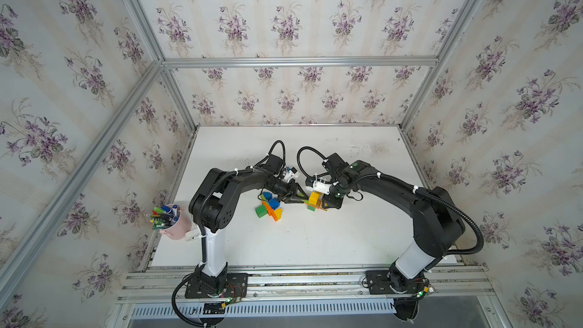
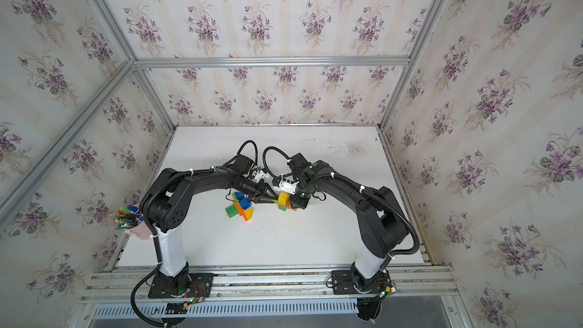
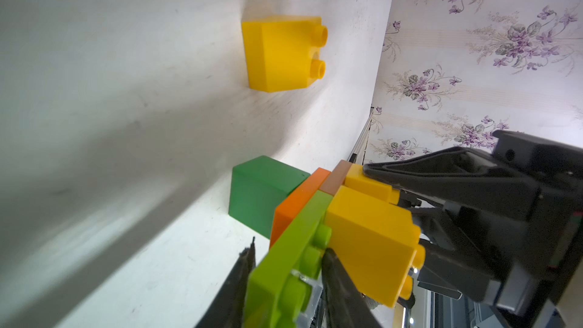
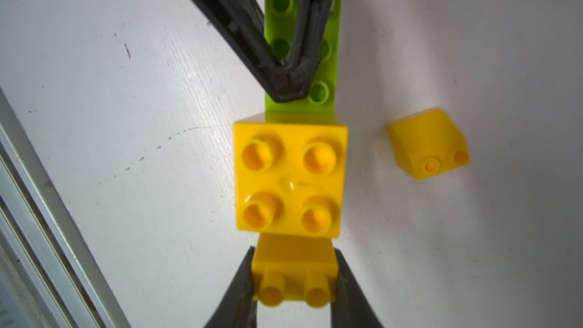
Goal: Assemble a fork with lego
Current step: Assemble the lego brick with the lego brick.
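On my left, at the edge of the scuffed white worktop [image 1: 315, 241], a pale pink round cup [image 1: 178, 228] holds a bunch of coloured pens [image 1: 162, 214]. Violet-flowered wallpaper [image 1: 284, 26] in a silver aluminium frame [image 1: 299, 62] surrounds me.

Just right of centre in a top view we see a part-built stack [image 1: 314, 200]: a yellow four-stud brick [image 4: 290, 178] on a lime-green plate [image 4: 329, 58], an orange brick [image 3: 296, 206] and a dark green brick [image 3: 258, 194] beneath, and a small yellow two-stud brick [image 4: 293, 263] alongside. A sloped yellow brick [image 4: 426, 143] lies loose nearby, upright. Left of the stack sits a heap of blue, green and orange bricks [image 1: 269, 208].
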